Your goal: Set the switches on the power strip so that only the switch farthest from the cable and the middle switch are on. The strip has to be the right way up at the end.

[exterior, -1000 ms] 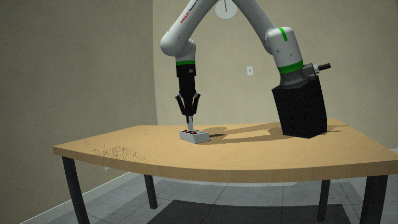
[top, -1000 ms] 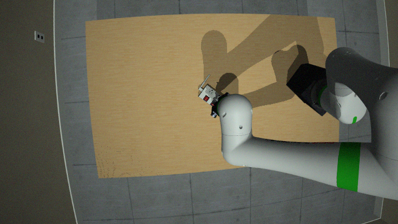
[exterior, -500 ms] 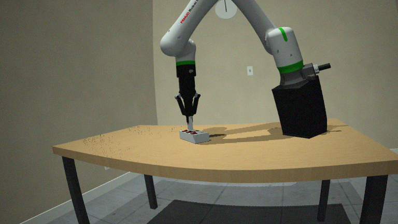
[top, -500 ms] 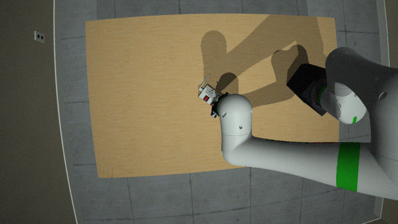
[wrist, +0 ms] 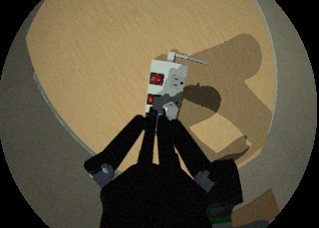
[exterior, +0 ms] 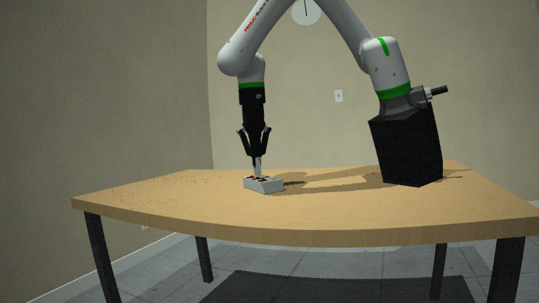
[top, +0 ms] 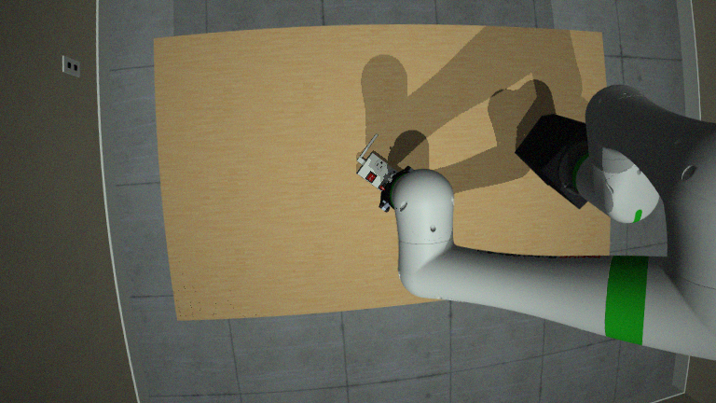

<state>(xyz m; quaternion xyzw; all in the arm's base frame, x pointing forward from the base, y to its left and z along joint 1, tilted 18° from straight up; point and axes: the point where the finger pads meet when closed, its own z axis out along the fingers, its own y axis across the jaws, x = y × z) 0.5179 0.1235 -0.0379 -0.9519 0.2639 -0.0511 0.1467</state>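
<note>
A small white power strip [exterior: 262,183] lies the right way up near the middle of the wooden table, red rocker switches on top. It shows in the overhead view [top: 375,169] with its short grey cable stub [top: 368,145] pointing to the far side, and in the wrist view [wrist: 165,87]. My gripper [exterior: 257,169] is shut with nothing between the fingers. It points straight down with its fingertips on or just above the strip's top, at the end away from the cable. In the wrist view the closed fingers [wrist: 159,115] cover that end; two red switches show beyond them.
The arm's black base block [exterior: 406,149] stands on the table's far right. My forearm [top: 528,277] reaches across the table's right side and hides part of the strip from above. The table edge [exterior: 278,234] curves along the front.
</note>
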